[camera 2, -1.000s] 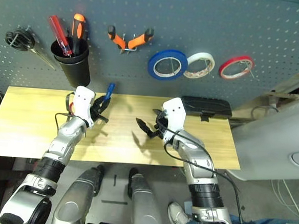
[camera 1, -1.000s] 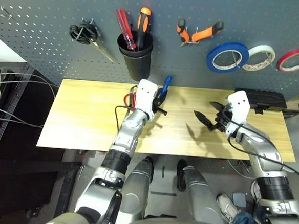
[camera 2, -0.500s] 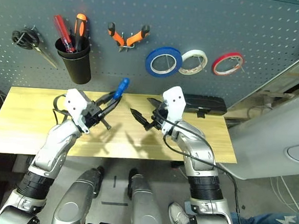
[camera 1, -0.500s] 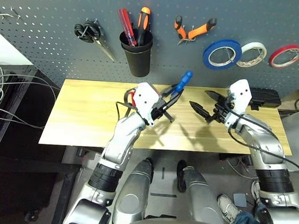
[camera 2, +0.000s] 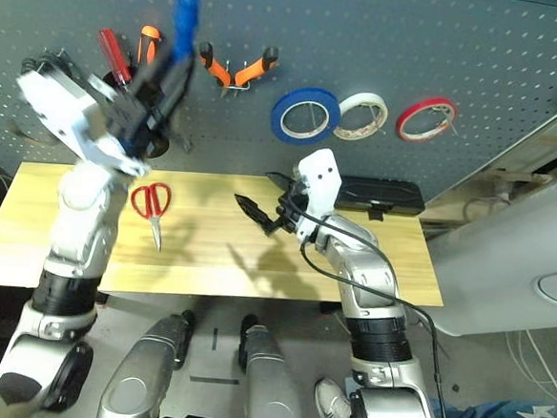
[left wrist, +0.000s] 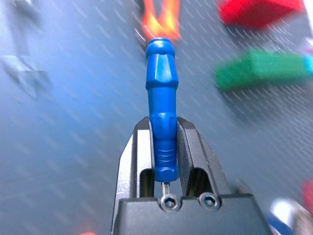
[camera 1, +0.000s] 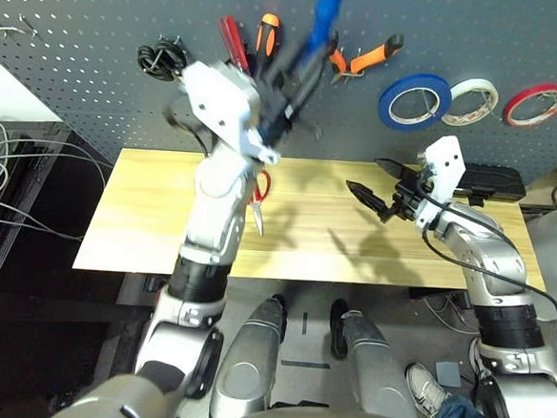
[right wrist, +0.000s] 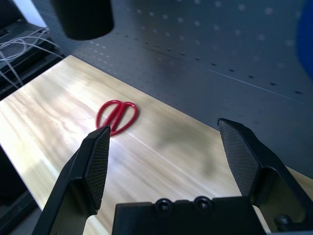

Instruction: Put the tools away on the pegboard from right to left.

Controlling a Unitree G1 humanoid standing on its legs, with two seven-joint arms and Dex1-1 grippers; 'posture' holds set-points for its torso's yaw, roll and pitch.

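My left gripper [camera 1: 302, 56] is raised in front of the dark pegboard [camera 1: 100, 24] and shut on the small blue-handled screwdriver [camera 1: 326, 4], whose handle points up past the fingers [left wrist: 134, 156]. It hovers just above the black cup [right wrist: 83, 17], which holds a red and an orange screwdriver [camera 1: 269, 31]. The red-handled scissors [camera 1: 261, 191] lie flat on the wooden table [camera 1: 143, 238]. The orange-and-black pliers [camera 1: 366, 57] and the blue tape roll [camera 1: 418, 99] hang on the board. My right gripper [camera 1: 374, 182] stands open and empty above the table's right half.
Black-handled scissors [camera 1: 165, 58] hang left of the cup. White tape [camera 1: 473, 98] and red tape [camera 1: 534, 103] hang right of the blue roll. A black box [camera 1: 486, 180] lies at the table's back right edge. Cables trail at the far left.
My left arm has swung up from the table to the pegboard with the blue screwdriver, uncovering the red scissors. The right gripper has stayed about where it was, still open.
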